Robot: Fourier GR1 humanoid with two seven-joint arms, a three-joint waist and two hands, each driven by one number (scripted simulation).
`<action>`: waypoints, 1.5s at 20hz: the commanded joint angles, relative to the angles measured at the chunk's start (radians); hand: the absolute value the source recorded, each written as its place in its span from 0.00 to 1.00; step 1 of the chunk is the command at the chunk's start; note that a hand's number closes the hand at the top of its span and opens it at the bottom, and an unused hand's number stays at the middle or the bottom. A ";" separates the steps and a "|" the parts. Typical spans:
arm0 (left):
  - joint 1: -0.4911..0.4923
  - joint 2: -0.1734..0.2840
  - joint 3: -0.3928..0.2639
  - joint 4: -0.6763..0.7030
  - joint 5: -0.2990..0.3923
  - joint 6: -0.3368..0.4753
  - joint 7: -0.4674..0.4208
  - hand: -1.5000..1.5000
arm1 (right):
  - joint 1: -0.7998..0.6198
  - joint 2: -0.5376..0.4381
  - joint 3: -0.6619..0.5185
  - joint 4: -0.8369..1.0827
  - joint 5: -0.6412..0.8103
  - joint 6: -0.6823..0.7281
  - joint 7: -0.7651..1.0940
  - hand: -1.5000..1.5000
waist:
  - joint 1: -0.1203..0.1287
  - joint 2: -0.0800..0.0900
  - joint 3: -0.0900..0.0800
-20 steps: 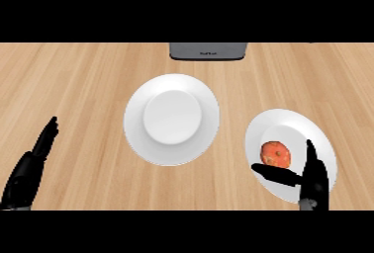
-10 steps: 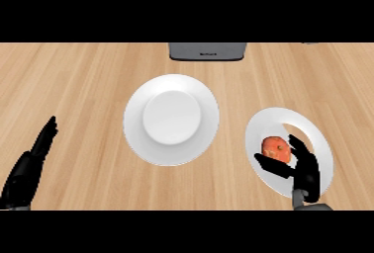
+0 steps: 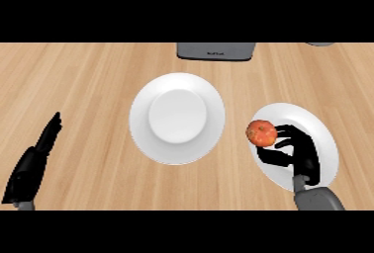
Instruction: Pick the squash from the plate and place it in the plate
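My right hand (image 3: 296, 150), which was only closing in a moment ago, is now curling round the squash (image 3: 261, 132) and carrying it off its plate (image 3: 321, 143) toward the middle plate (image 3: 177, 118) to my left, left hand (image 3: 33, 160) resting open.

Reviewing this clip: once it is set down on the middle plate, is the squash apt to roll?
Probably a little. The squash looks round and smooth, so it may roll. The right hand curls round only one side, so it might turn in the hold. The middle plate has a raised rim that should likely stop it.
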 commanded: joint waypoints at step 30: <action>-0.052 -0.027 -0.037 0.017 -0.027 0.001 0.008 0.50 | -0.889 -0.331 0.013 0.662 -0.123 0.658 -1.547 1.00 | 0.049 0.020 0.008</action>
